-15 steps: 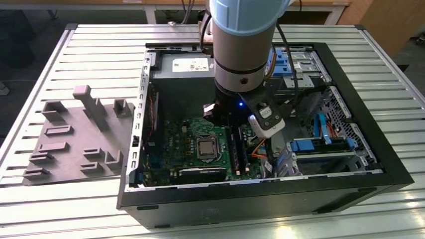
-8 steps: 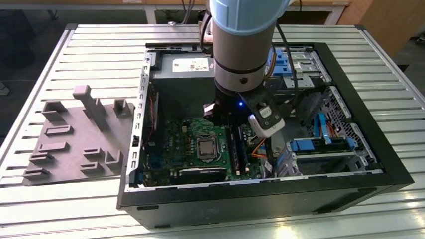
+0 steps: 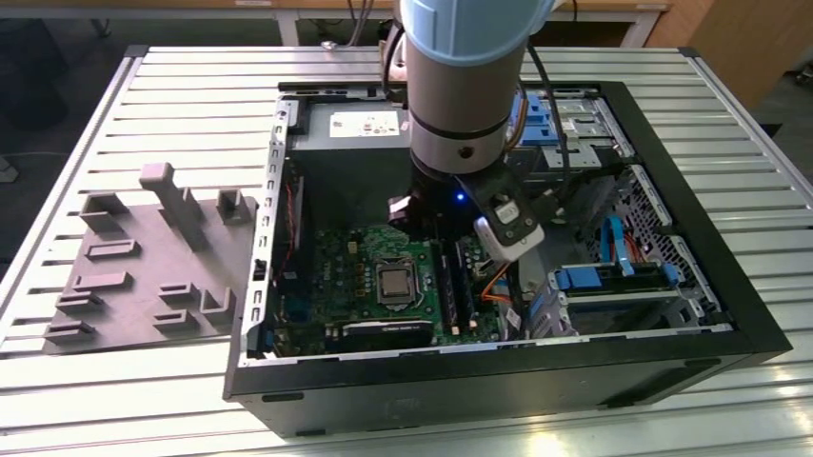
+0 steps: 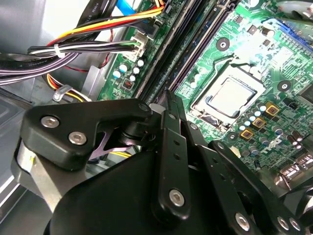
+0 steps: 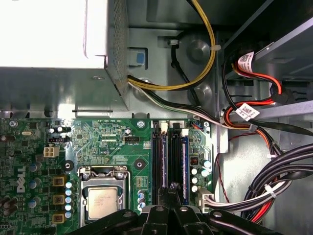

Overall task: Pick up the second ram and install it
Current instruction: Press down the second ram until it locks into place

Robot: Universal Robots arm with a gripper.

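Observation:
My gripper (image 5: 173,188) is low inside the open computer case (image 3: 711,314), over the long black memory slots of the green motherboard (image 3: 349,276). Its fingertips are pressed together with nothing between them. In the second wrist view the gripper (image 4: 168,96) tapers to a thin point just above the near end of the slots. A thin dark stick, the second ram (image 5: 178,156), stands seated in the slot in line with the fingertips, and another stick (image 5: 163,156) fills the neighbouring slot. In the second wrist view the second ram (image 4: 200,44) runs away from the tips. Whether the tips touch it I cannot tell.
The processor socket (image 5: 102,200) lies beside the slots. Bundled cables (image 5: 274,176) and a yellow-black harness (image 5: 205,54) hang on the other side, near the silver power supply (image 5: 58,34). Outside the case, a grey plastic block (image 3: 140,267) with upright posts rests on the slatted table (image 3: 178,95).

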